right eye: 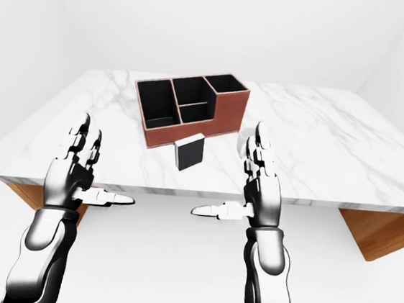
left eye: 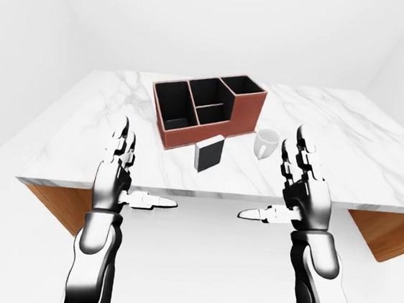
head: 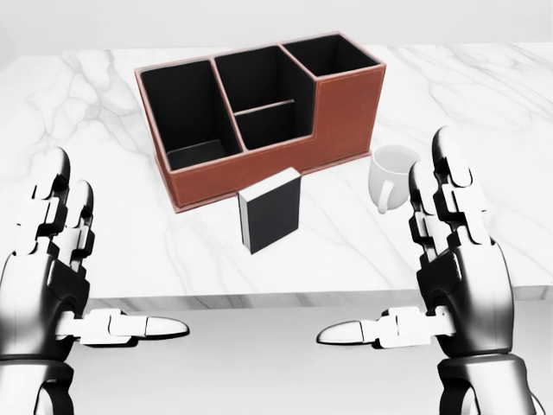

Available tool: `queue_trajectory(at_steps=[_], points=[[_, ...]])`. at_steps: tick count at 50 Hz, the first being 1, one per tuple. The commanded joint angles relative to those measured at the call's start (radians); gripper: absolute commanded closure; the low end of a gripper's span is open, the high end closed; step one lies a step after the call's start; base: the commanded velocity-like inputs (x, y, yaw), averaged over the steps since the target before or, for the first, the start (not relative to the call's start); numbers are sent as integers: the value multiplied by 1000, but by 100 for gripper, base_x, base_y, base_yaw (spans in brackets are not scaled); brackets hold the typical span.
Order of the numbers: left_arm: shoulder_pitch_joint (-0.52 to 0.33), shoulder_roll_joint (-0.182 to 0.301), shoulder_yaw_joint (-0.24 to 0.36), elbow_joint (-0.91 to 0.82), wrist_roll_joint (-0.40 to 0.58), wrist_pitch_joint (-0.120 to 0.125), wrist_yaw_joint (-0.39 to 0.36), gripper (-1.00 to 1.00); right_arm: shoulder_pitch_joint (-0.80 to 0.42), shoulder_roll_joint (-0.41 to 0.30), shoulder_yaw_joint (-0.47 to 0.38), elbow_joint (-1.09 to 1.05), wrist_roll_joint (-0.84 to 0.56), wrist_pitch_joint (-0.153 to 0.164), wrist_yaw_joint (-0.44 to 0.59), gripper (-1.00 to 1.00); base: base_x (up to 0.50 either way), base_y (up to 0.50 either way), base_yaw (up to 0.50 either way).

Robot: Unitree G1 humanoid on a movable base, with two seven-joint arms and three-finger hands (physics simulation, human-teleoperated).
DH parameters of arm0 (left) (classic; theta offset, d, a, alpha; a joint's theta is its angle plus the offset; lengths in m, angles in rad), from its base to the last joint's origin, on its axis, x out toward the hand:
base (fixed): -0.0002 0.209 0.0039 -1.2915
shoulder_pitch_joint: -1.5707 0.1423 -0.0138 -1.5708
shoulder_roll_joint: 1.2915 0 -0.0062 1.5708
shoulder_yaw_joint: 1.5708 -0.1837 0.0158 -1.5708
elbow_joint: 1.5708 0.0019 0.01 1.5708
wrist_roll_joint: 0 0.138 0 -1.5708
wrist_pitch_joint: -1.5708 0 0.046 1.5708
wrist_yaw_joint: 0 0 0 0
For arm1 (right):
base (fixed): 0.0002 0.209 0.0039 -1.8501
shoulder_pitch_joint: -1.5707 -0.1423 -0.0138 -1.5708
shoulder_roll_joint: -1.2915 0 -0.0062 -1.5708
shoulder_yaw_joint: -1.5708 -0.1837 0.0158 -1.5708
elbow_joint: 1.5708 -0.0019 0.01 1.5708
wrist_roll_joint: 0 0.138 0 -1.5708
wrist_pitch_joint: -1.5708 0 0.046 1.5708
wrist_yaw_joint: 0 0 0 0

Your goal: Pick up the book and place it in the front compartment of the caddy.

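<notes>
While the book (head: 270, 210) stands upright on the table (head: 95, 121), just near of the caddy (head: 346, 108), nothing is done yet: grasp, lift and placement all remain. Mug (head: 390, 175) sits to its right. Left hand (head: 47, 277) and right hand (head: 458, 268) hover open and empty, nearer than the table edge, book between and beyond them.
</notes>
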Motion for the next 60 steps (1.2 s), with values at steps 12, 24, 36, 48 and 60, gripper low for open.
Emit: queue_trajectory(at_steps=[12,24,36,48,60], points=[[-5,3,7,-36,-7,0,-3,-100,11,1,15,-26,-8,0,7,-100,50,0,0],[-10,6,17,-90,-16,0,-7,-100,12,1,19,-57,-16,0,8,-100,50,0,0],[-11,7,21,-106,-19,0,-11,-100,8,1,19,-72,-19,0,6,-100,50,0,0],[-17,10,27,-117,-21,0,-12,-100,1,0,16,-93,-21,0,3,-100,50,0,0],[-16,10,31,-129,-26,0,-13,-100,4,2,22,-95,-40,0,-5,-100,4,0,0]])
